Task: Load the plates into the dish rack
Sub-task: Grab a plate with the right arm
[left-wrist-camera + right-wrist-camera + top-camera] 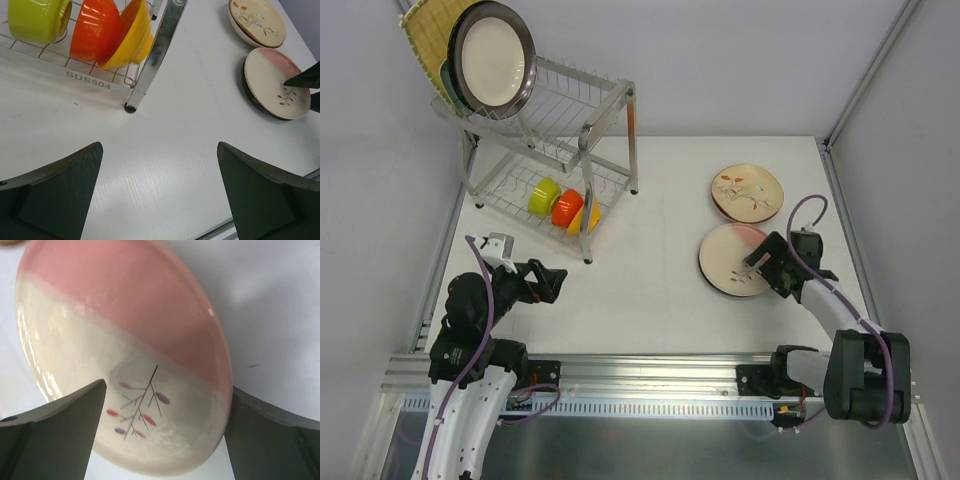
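The silver wire dish rack [587, 150] stands at the back left. Its top tier holds a square yellow woven plate [420, 40], a teal plate edge [446, 80] and a round dark-rimmed cream plate [492, 58], all on edge. On the table at the right lie a cream floral plate [748, 192] and a pink-and-cream plate [730, 262] with a twig pattern [125, 365]. My right gripper [758, 260] [168, 386] is open, one finger over the pink-and-cream plate and the other outside its rim. My left gripper [554, 281] [159, 145] is open and empty above bare table, near the rack's front leg [160, 45].
Green [545, 195], orange [566, 207] and yellow [586, 218] bowls sit on the rack's lower tier. Grey walls close in the table at the back and both sides. A metal rail [650, 368] runs along the near edge.
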### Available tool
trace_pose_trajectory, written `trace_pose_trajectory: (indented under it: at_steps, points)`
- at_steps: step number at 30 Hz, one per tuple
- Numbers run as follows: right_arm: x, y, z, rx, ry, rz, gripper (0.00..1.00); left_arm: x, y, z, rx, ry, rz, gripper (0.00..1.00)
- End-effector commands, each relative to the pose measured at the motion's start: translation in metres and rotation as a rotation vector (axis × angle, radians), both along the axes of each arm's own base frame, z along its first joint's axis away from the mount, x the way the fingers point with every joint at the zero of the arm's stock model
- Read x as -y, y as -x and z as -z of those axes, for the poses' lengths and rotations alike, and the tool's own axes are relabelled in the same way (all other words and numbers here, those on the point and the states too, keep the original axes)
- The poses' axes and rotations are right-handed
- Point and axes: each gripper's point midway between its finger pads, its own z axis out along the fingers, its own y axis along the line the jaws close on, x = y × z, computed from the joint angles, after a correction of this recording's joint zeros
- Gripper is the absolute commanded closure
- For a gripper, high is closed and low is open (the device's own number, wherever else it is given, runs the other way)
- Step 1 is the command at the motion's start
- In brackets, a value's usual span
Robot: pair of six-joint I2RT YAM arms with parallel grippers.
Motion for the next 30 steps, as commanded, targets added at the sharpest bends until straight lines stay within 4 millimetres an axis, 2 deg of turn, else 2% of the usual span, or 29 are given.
trace_pose_trajectory:
  at_steps: [1,3,4,6,7,11,15,20,23,29,30]
  points:
    - [-0.051,0.020,0.011,-0.047,-0.122,-0.037,0.06,0.000,-0.002,-0.006,0.025,-0.022,0.011,0.01]
    - [-0.063,0.018,0.008,-0.026,-0.116,-0.055,0.05,0.000,-0.002,-0.006,0.025,-0.022,0.010,0.01]
    - [-0.079,0.021,0.006,-0.024,-0.127,-0.089,0.06,0.000,-0.002,-0.006,0.022,-0.023,0.008,0.01]
    - [-0.091,0.019,0.001,-0.008,-0.120,-0.117,0.05,0.000,-0.002,-0.006,0.021,-0.023,0.008,0.01]
    - [-0.104,0.019,-0.005,0.004,-0.126,-0.157,0.06,0.000,-0.002,-0.006,0.020,-0.022,0.010,0.01]
    - [-0.122,0.017,-0.017,0.024,-0.113,-0.214,0.05,0.000,-0.002,-0.006,0.022,-0.022,0.008,0.01]
    - [-0.103,0.014,-0.012,0.031,-0.030,-0.155,0.05,-0.002,-0.001,-0.009,0.043,-0.020,-0.003,0.01]
    - [-0.092,0.020,-0.007,0.031,-0.028,-0.113,0.05,-0.006,0.000,-0.012,0.067,-0.019,-0.023,0.01]
    - [-0.069,0.020,-0.009,0.048,-0.004,-0.038,0.06,-0.006,-0.001,-0.012,0.065,-0.018,-0.028,0.01]
    - [-0.042,0.016,-0.018,0.078,0.041,0.014,0.15,-0.005,-0.002,-0.009,0.045,-0.019,-0.022,0.01]
    - [-0.040,0.013,-0.022,0.091,0.053,0.009,0.19,-0.005,-0.003,-0.009,0.045,-0.019,-0.023,0.01]
